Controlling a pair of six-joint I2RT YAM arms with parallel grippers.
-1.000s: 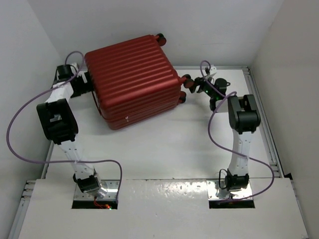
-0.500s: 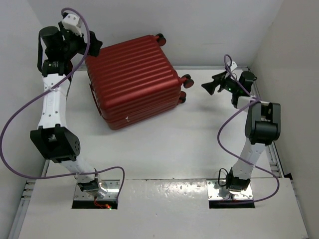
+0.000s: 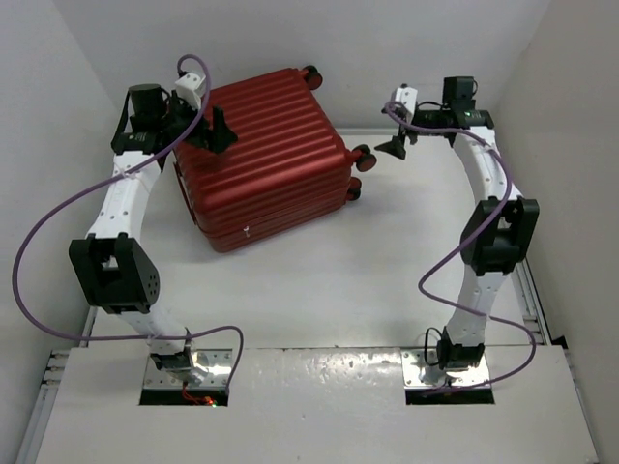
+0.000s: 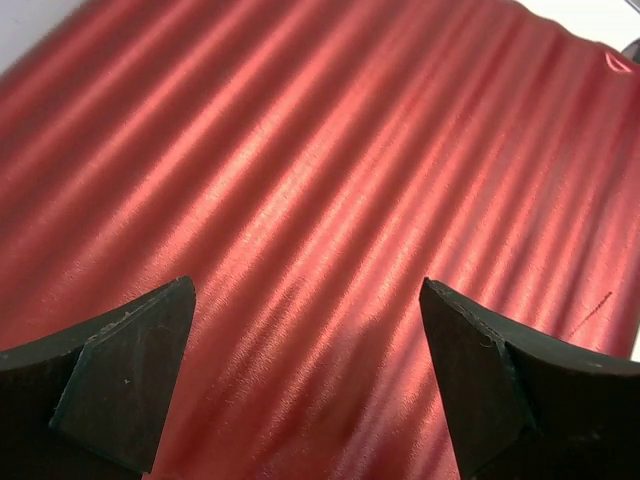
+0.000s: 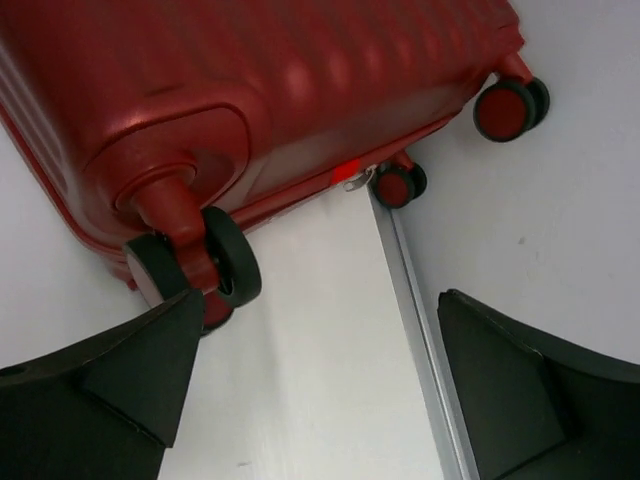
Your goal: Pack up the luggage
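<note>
The luggage (image 3: 261, 159) lies shut on one broad side at the far-left corner of the table (image 3: 319, 280), ribbed shell up; its wheel end faces the right edge; its far corner is partly out past the table's far edge, against the back wall as far as I can see; the lining and anything inside are hidden, only the closing seam shows along the near side.

My left gripper (image 3: 215, 130) is spread wide with nothing between its fingers (image 4: 120, 380); it hangs over the left part of the ribbed top; my wrist view shows mostly red ribs, both fingers cut off at the bottom; I cannot tell whether the tips touch the shell or sit just above it.

My right gripper (image 3: 394, 147) is also spread wide and holds nothing; it sits just beside the wheel end, off the luggage's right side; in the wrist view the nearest wheel pair (image 5: 195, 265) stands right above my left finger (image 5: 120, 390) and overlaps it; contact or gap, hard to say; two more wheels (image 5: 510, 105) show further back, one half hidden under the shell; a small bright red tab (image 5: 350, 172) sits at the seam, too blurred to identify; a metal strip (image 5: 415, 330) runs along the table between the fingers, cut off at the bottom.
</note>
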